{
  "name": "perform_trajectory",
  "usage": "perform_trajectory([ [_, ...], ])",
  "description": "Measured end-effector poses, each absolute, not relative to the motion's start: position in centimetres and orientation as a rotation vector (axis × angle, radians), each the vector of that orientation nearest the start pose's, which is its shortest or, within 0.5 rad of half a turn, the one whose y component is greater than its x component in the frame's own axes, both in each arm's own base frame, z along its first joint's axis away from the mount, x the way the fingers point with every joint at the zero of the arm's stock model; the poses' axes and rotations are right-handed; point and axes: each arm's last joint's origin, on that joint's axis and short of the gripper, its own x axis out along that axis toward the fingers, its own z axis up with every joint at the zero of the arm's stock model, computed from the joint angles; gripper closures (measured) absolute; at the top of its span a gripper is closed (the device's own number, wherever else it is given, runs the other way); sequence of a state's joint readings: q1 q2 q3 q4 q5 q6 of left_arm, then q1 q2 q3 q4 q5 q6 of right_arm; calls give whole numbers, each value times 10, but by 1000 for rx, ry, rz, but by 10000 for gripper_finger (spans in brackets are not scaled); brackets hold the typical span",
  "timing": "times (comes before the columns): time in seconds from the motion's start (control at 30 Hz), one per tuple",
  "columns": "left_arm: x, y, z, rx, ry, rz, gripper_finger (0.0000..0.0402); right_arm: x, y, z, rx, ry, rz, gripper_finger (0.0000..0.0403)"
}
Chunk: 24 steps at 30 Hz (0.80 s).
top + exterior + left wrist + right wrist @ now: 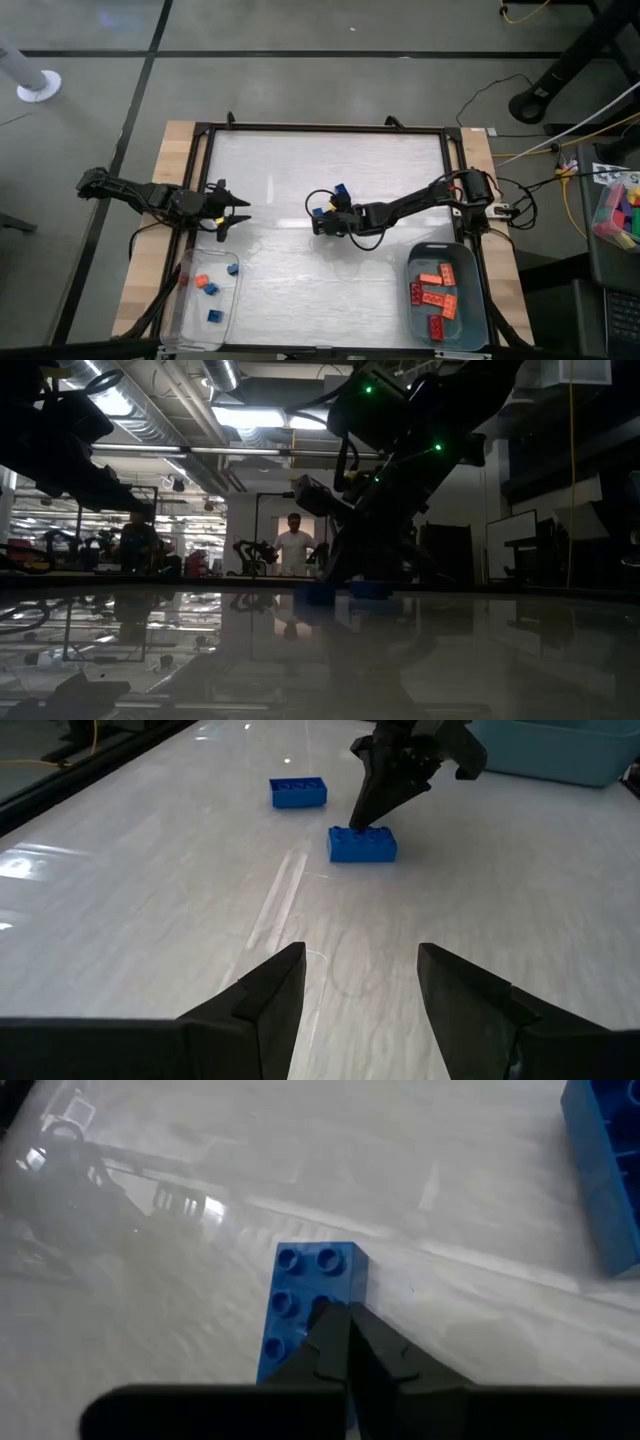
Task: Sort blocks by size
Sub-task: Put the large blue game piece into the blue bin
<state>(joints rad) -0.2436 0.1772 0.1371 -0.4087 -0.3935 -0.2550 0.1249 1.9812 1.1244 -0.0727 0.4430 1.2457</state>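
High view: white table (300, 170) in a black frame. Left gripper (236, 213) parked at the table's left side above the clear bin (178, 318), fingers apart, holding nothing. Clear bin holding small blocks, one orange (201, 281) and three blue (215, 316). Right gripper (320, 222) reaching to mid-table, tips down at a long blue brick (320, 212); second long blue brick (341, 190) just beside it, farther from the bins. Grey bin (475, 300) at the right front holding long red and orange bricks (437, 298).

Low view: dim, backlit. Right arm coming down at centre, blue bricks (316, 592) on the table under it. Person (294, 548) standing in the room behind.

Left wrist view: own two dark fingers (265, 995) spread wide, bare table between them. Farther off, right gripper (356, 820) pinched to a point, tip touching the top edge of the nearer long blue brick (363, 844); other one (298, 792) lying apart from it.

Right wrist view: own fingers (330, 1342) pressed together over the studded top of the long blue brick (300, 1305), brick flat on the table, not gripped between them. Second blue brick (605, 1170) at the frame edge. Bare table with glare beyond.
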Motion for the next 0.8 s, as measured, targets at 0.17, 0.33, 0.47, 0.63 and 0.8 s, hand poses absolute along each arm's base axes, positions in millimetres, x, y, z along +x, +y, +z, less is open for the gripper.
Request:
perform_trajectory([
  [0.17,92,-12,159,-115,404,201,220,386,36,124,883,583,-780,383],
  [0.33,92,-12,159,-113,404,201,220,389,39,130,870,577,-761,382],
  [0.47,92,-12,159,-110,404,200,220,398,51,146,750,532,-731,379],
  [0.63,92,-12,159,-115,404,202,220,402,60,161,615,534,-754,353],
  [0.8,92,-12,159,-113,404,201,220,408,59,177,580,614,-776,315],
])
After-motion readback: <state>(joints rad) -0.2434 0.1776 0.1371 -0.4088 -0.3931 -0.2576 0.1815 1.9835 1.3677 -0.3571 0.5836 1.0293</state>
